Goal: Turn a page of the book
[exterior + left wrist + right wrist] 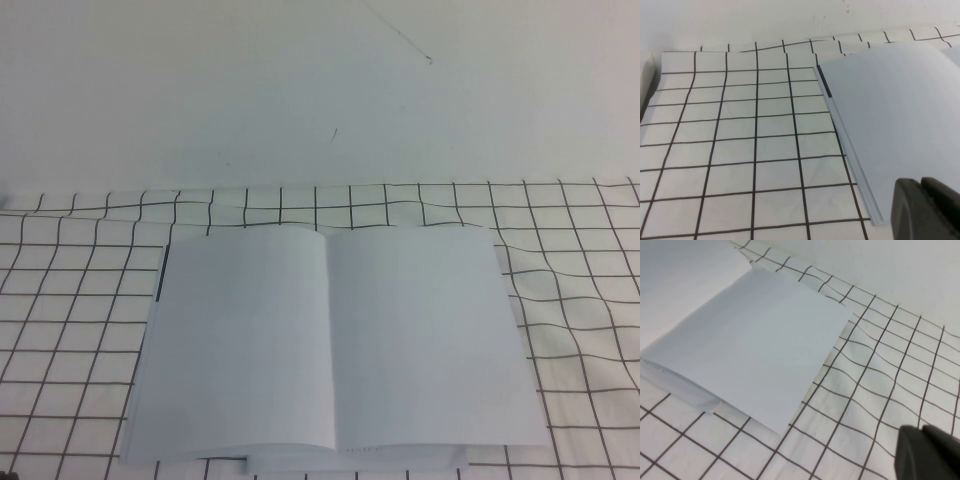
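Note:
The book (330, 340) lies open and flat on the checked cloth, both facing sheets blank white. No face with colour photos shows, so I cannot tell which sheet is the page. A dark strip (160, 272) of a lower sheet peeks out at the book's left edge. My left gripper (922, 210) is shut and empty, low beside the left half of the book (890, 115). My right gripper (925, 455) is shut and empty over the cloth, off the corner of the right half of the book (755, 340). Neither gripper shows in the high view.
A white cloth with a black grid (60, 300) covers the table under and around the book. It is wavy and wrinkled to the right (570, 250). A plain white surface (300, 90) lies behind the cloth.

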